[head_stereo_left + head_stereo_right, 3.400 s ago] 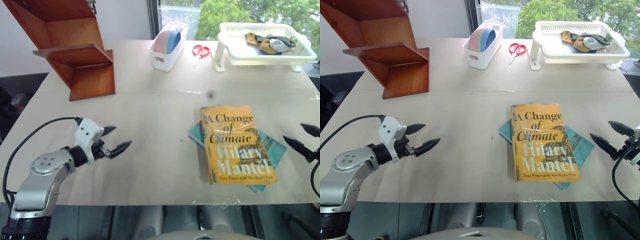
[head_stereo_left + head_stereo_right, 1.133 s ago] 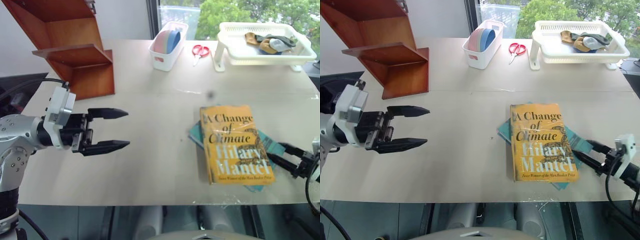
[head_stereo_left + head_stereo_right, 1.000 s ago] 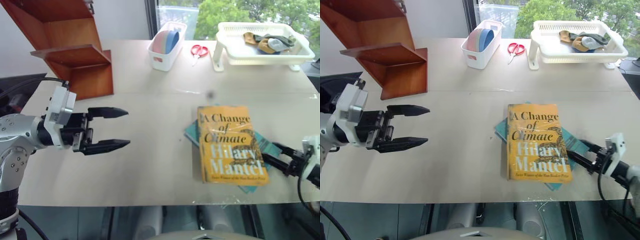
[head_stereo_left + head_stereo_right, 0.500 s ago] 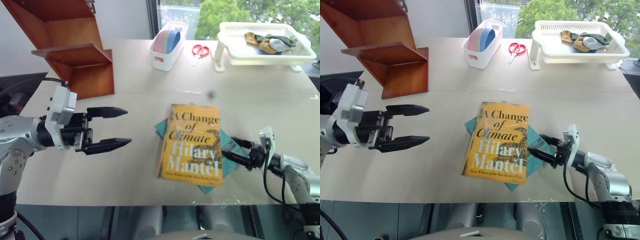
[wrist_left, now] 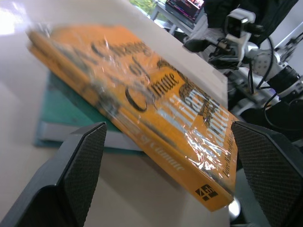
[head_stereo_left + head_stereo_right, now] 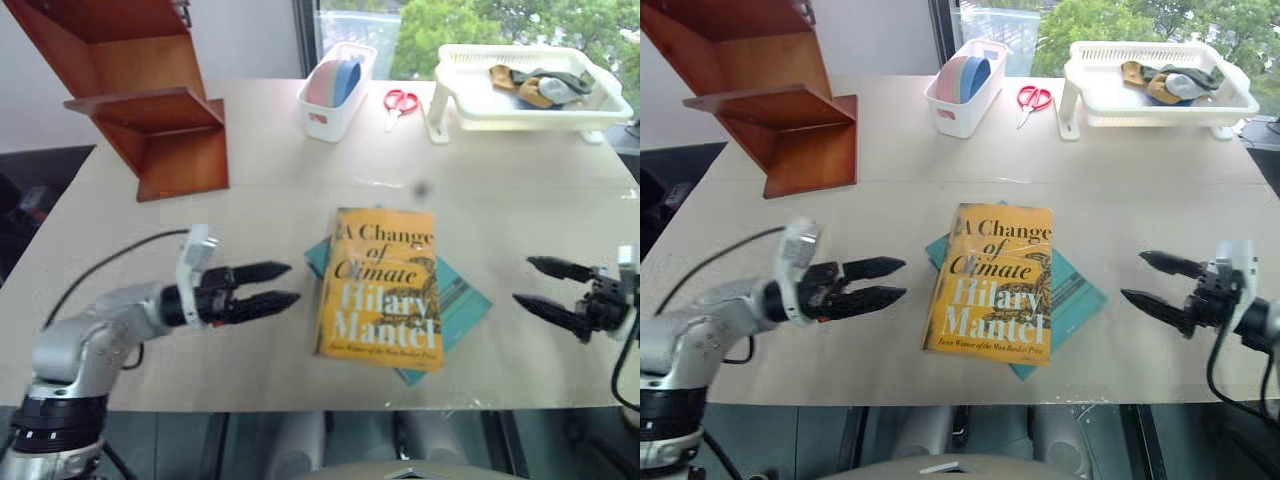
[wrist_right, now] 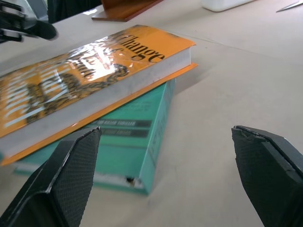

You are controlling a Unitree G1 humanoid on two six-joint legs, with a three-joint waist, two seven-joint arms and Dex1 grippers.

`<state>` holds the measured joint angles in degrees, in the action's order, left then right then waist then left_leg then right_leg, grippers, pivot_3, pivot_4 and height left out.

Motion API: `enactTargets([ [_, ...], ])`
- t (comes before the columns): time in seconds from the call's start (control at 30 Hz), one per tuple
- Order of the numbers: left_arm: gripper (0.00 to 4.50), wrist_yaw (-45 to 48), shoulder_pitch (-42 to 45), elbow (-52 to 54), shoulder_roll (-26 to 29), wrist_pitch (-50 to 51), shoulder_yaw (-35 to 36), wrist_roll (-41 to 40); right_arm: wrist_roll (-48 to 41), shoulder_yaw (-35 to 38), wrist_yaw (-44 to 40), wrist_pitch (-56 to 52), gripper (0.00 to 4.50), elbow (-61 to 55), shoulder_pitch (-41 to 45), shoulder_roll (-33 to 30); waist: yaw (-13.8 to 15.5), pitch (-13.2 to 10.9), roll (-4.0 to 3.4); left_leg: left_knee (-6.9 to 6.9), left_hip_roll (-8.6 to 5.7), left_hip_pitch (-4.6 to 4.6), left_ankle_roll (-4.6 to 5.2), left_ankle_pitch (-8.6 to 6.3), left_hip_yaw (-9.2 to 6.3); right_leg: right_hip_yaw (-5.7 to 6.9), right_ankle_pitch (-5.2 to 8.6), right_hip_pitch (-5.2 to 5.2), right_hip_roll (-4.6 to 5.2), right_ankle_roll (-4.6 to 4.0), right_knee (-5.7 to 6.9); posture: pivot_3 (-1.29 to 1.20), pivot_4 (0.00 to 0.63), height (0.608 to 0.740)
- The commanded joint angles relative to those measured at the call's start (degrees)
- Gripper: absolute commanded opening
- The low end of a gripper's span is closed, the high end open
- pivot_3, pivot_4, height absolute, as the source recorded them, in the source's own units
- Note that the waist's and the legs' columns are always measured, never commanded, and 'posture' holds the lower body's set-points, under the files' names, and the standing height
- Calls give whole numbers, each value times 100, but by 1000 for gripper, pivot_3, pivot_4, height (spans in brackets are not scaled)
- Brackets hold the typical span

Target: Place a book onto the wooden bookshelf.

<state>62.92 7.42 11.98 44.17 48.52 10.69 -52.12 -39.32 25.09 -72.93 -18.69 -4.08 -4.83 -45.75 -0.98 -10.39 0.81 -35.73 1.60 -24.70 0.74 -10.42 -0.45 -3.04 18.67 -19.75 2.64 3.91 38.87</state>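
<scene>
At the centre of the frame, the yellow-orange book lay on a teal book on the table, between the left gripper and right gripper, both with fingers spread and empty.

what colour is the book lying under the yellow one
Teal-blue. The lower book under the yellow-orange book shows best in the right wrist view.

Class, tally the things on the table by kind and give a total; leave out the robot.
Books: 2, yellow-orange glossy book, teal-blue thin book
Shelves: 1, reddish-brown wooden bookshelf
White containers: 2, narrow white plastic bin, white slotted plastic tray
Scissors: 1, red-handled scissors
Total: 6
</scene>
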Motion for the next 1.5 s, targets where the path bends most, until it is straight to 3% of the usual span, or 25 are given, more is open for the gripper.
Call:
enactTargets([
  [0.03, 4422, -384, 409, -539, -198, 1004, -241, -345, -631, 620, -55, -350, 4500, -697, -193, -216, 5, 1, -1, 0, -1, 1, 0, 0, 0, -1, 0, 0, 1, 0, 2, 0, 150, 740],
  [0.27, 4422, -266, 933, -1049, -468, 1876, -783, -364, -2054, 1164, 166, -1364, 4500, -1820, -398, -351, 30, 0, 1, -6, -7, -5, 0, 0, -8, 3, -1, 2, 4, 2, 1, 0, 150, 740],
  [0.63, 4422, -161, 1160, -1160, -911, 2374, -929, -549, -1874, 1228, -79, -1395, 4500, -2040, -616, -652, 25, 1, 1, -5, -9, -5, 1, 0, -7, 2, 0, 1, 6, 2, -1, 0, 150, 740],
  [0.8, 3002, -94, 1158, -1155, -951, 2577, -884, -651, -1818, 1253, -143, -1366, 4500, -2025, -632, -690, 30, 1, 2, -6, -10, -6, 0, 0, -8, 3, 0, 1, 6, 2, -2, 0, 150, 740],
  [0.83, 2458, -94, 1157, -1156, -946, 2580, -876, -626, -1806, 1263, -171, -1370, 4500, -2011, -640, -704, 30, 1, 2, -5, -10, -6, 0, 0, -8, 3, 0, 1, 6, 2, -2, 0, 150, 740],
  [1.03, 311, -90, 1069, -1048, -934, 2590, -731, -704, -1713, 1308, -325, -1340, 4500, -1917, -660, -764, 30, 1, 2, -5, -10, -6, 0, 0, -8, 3, 0, 1, 7, 2, -2, 0, 150, 740],
  [1.3, 213, -430, 809, -122, -745, 2639, -67, -1214, -1565, 1298, -575, -1199, 4500, -1668, -467, -883, 30, 0, 2, -5, -8, -7, 0, 0, -9, 3, 0, 1, 8, 1, -3, 0, 150, 740],
  [1.5, 213, -1193, 1870, 279, -309, 2365, 786, -1546, -1878, 1028, -545, -1387, 4500, -1180, 307, -812, 40, -3, 7, -10, -8, -7, 0, 0, -12, 6, 0, 2, 8, 2, -1, 0, 150, 740],
])
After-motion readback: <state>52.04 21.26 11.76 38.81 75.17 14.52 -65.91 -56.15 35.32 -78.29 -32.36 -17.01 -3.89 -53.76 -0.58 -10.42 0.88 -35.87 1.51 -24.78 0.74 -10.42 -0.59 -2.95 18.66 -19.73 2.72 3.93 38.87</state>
